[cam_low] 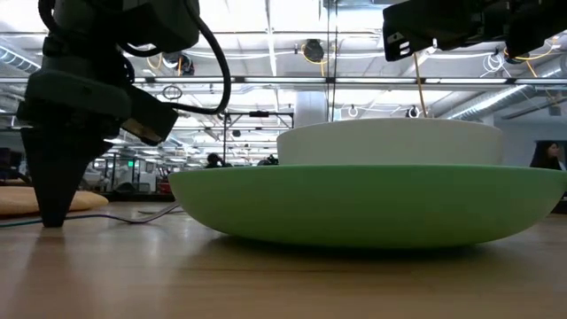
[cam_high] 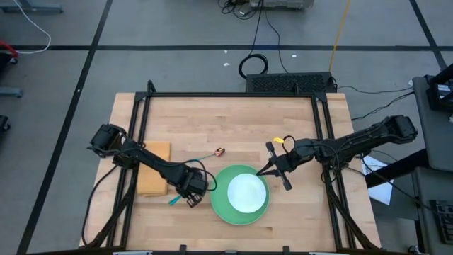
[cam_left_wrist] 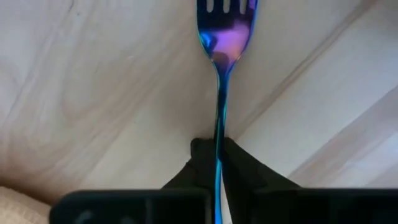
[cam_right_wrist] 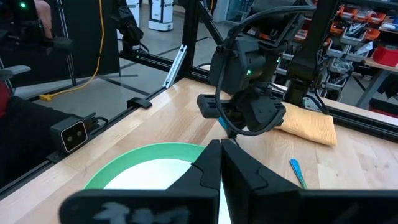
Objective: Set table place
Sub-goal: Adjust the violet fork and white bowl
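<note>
A big green plate lies on the table near its front edge, with a white bowl standing in it; both fill the low view. My left gripper stands just left of the plate, fingers down on the table top, shut on the blue-handled fork. The fork's blue handle end sticks out toward the near left. My right gripper is shut and empty above the plate's far right rim. The spoon and the tan cloth lie on the table. My left gripper pinches the fork's thin handle, just behind the neck, between its two fingers. The fingers come from above, pointing down, and lie across the fork. The fork lies level at the table top, tines ahead of the fingers; whether it is lifted I cannot tell.
The black frame rails run along the table's left, right and far sides. The cloth lies under my left arm. Bare wood shows at the table's far middle and right of the plate.
</note>
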Tool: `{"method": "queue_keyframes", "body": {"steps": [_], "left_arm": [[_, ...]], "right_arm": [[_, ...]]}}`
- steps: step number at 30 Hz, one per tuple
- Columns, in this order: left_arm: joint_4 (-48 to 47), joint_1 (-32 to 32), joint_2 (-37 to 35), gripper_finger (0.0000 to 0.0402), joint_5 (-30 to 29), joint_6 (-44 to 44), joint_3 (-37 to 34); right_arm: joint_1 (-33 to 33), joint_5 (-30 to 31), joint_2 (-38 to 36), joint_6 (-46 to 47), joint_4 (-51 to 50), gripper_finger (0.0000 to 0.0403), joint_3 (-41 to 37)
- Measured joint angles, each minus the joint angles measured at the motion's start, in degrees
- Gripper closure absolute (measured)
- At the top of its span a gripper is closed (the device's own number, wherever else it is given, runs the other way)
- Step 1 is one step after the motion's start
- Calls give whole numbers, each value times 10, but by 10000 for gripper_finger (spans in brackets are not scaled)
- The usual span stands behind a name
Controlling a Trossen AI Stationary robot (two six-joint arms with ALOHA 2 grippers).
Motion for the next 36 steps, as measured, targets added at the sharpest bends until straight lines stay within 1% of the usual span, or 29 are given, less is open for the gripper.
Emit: {"method": "queue_keyframes", "body": {"steps": [5, 10, 14, 16, 20, 22, 26, 28, 30, 36], "left_arm": [[-3, 0, 0, 394, -2, -40, 0], [0, 0, -5, 393, 6, -85, -2], [13, -6, -17, 396, 38, -151, -3], [31, -9, -23, 396, 43, -188, -2], [48, -14, -41, 397, 22, -262, 13], [40, -17, -49, 397, -4, -291, 21], [59, -20, -50, 398, -62, -346, 46], [53, -23, -50, 398, -82, -371, 51], [77, -29, -45, 398, -100, -397, 54], [72, -47, -46, 398, -142, -469, 54]], "right_arm": [[0, -2, 0, 0, 0, 403, 0], [0, -2, 0, 1, 0, 403, 0], [0, -2, 0, 1, -1, 403, 0], [0, -2, 0, 1, -7, 403, 0], [0, -2, -3, -6, -23, 403, 1], [-1, -2, -6, -21, -28, 403, 0], [-2, -2, -26, -33, -40, 403, 1], [-3, -2, -43, -34, -55, 403, 0], [-5, -2, -62, -34, -59, 403, 0], [-5, -3, -143, -47, -133, 403, 0]]}}
